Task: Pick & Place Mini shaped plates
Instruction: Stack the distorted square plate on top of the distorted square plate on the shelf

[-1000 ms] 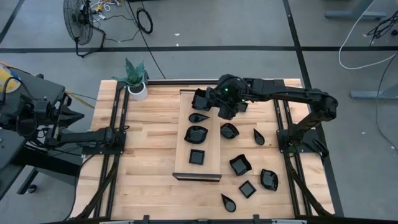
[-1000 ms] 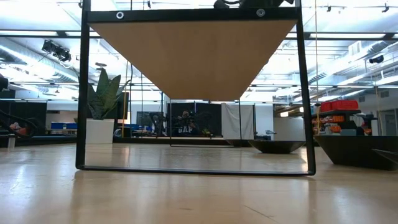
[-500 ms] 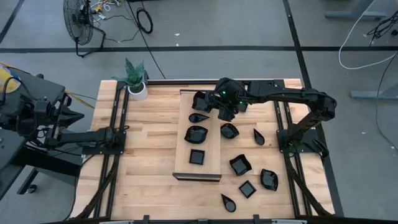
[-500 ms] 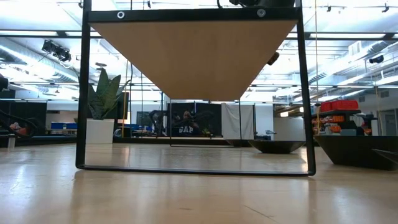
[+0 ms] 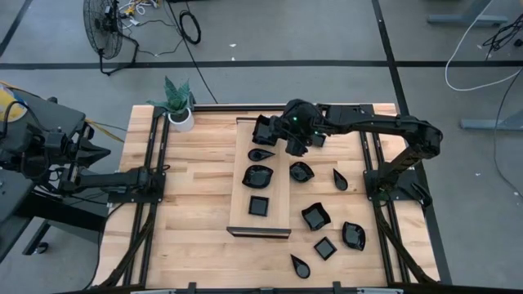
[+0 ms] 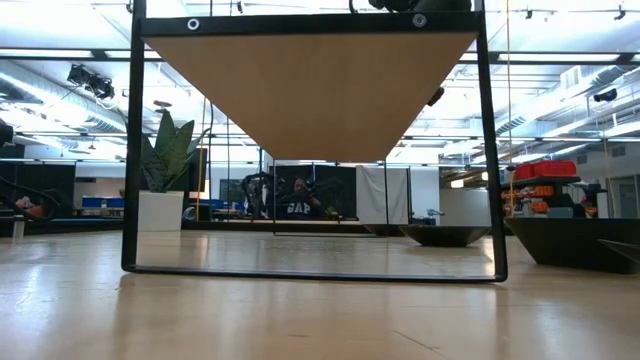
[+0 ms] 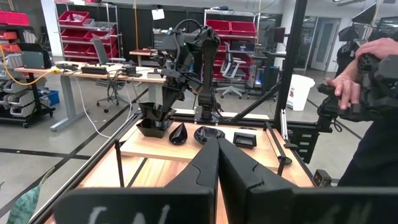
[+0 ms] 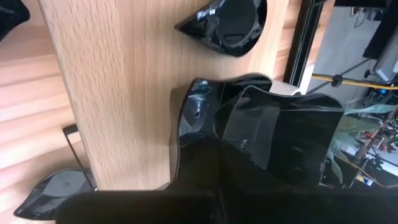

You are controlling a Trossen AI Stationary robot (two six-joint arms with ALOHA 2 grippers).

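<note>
My right gripper [image 5: 266, 131] hovers over the far end of the long pale board [image 5: 276, 192] and is shut on a glossy black wavy-rimmed mini plate [image 8: 280, 118]. This plate also shows in the left wrist view [image 7: 154, 123], low over the board; I cannot tell whether it touches the wood. A teardrop plate [image 5: 261, 154], a wavy bowl [image 5: 257, 175] and a square plate [image 5: 259, 205] lie flat on the board. Several more black plates, such as [image 5: 315, 216], lie on the table to its right. My left gripper [image 7: 217, 149] is shut and waits at the table's left edge [image 5: 159, 172]. My right gripper holds the wavy-rimmed plate by its rim [image 8: 239, 140], which is pinched between the two fingers. The fingers come from above, slanting down from the table's right. The gripper's own body hides the exact place of contact. The plate sits roughly level under the fingers.
A small white pot with a green plant [image 5: 181, 118] stands at the table's far left corner. Black frame rails [image 5: 152, 212] run along the left and right sides. Bare wood lies between the left rail and the board. A person's hands [image 7: 354, 81] show beyond the table.
My right arm has shifted only slightly over the board's far end, and the plate stays in its gripper. The other plates and the left arm have kept still.
</note>
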